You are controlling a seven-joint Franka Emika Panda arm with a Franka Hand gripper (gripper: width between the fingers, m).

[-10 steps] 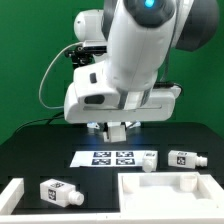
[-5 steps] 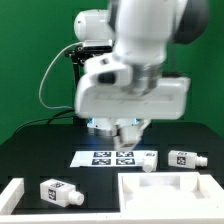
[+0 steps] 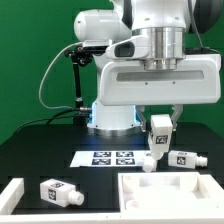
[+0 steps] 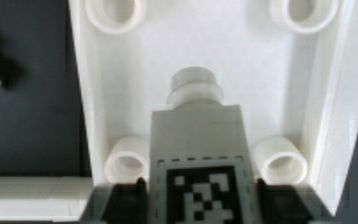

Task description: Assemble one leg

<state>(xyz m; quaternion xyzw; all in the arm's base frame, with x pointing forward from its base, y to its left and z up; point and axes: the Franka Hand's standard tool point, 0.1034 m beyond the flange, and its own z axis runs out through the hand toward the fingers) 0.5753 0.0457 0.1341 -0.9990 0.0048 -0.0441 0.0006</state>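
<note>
My gripper (image 3: 158,128) is shut on a leg (image 3: 158,133), a small white block with a black-and-white tag, and holds it above the table. In the wrist view the held leg (image 4: 201,150) points its narrower stub end (image 4: 194,82) toward the inside of the white rimmed tabletop piece (image 4: 131,110), between two round corner sockets. The black fingers (image 4: 126,200) grip the leg's sides. Three more legs lie on the table: one (image 3: 184,158) at the exterior view's right, one (image 3: 148,160) beside the marker board, and one (image 3: 58,193) at the front left.
The tabletop piece (image 3: 135,185) lies at the front right of the exterior view. The marker board (image 3: 112,157) lies flat in the middle. A white bar (image 3: 10,192) sits at the front left corner. The arm's base (image 3: 112,112) stands behind.
The arm has swung toward the exterior view's right. The gripper with the held leg has moved away from in front of the arm's base and now hangs right of the marker board.
</note>
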